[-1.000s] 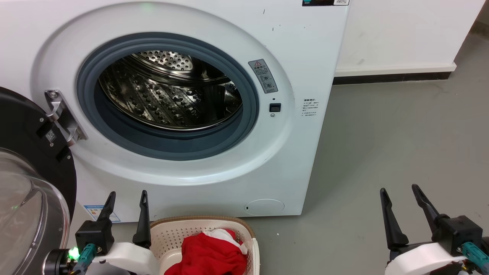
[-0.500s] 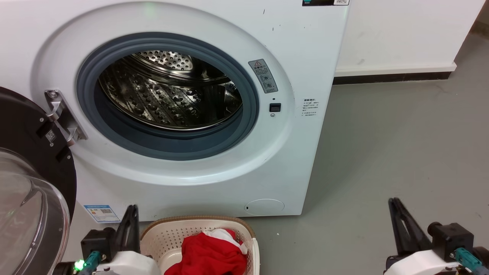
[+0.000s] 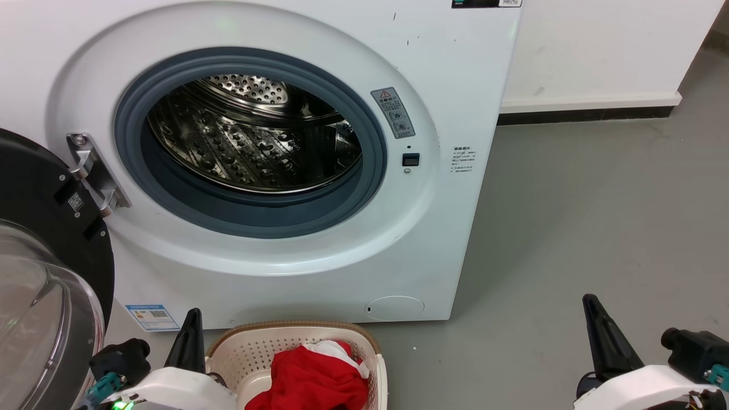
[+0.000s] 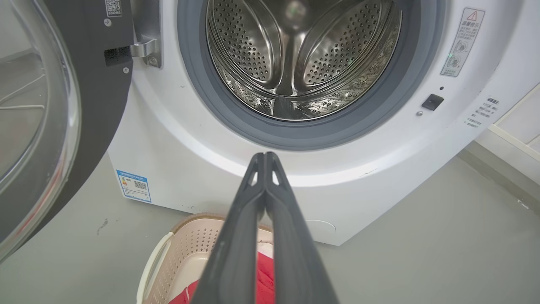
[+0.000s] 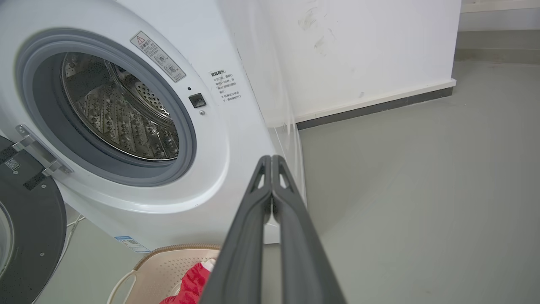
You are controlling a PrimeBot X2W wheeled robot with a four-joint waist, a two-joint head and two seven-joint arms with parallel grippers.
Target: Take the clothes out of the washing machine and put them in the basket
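Note:
The white washing machine (image 3: 444, 74) stands ahead with its round grey ring and bare steel drum (image 3: 250, 136) showing no fabric inside. Red clothes (image 3: 310, 381) with white trim lie in the cream basket (image 3: 250, 347) on the floor just below the machine's front. My left gripper (image 3: 191, 336) sits low at the basket's left edge, fingers pressed together and holding nothing; its own camera shows it (image 4: 265, 157) shut, pointing at the machine's lower front. My right gripper (image 3: 592, 310) hovers over the floor at the lower right, shut with nothing in it (image 5: 271, 159).
The dark door (image 3: 34, 188) with its glass bowl (image 3: 40, 319) hangs wide open at the left, close to my left arm. Grey floor (image 3: 598, 216) spreads to the right of the machine up to a white wall with a dark skirting (image 3: 586, 117).
Both grippers went from open to shut and drew back down towards the bottom edge of the head view. The clothes, basket and machine stayed put.

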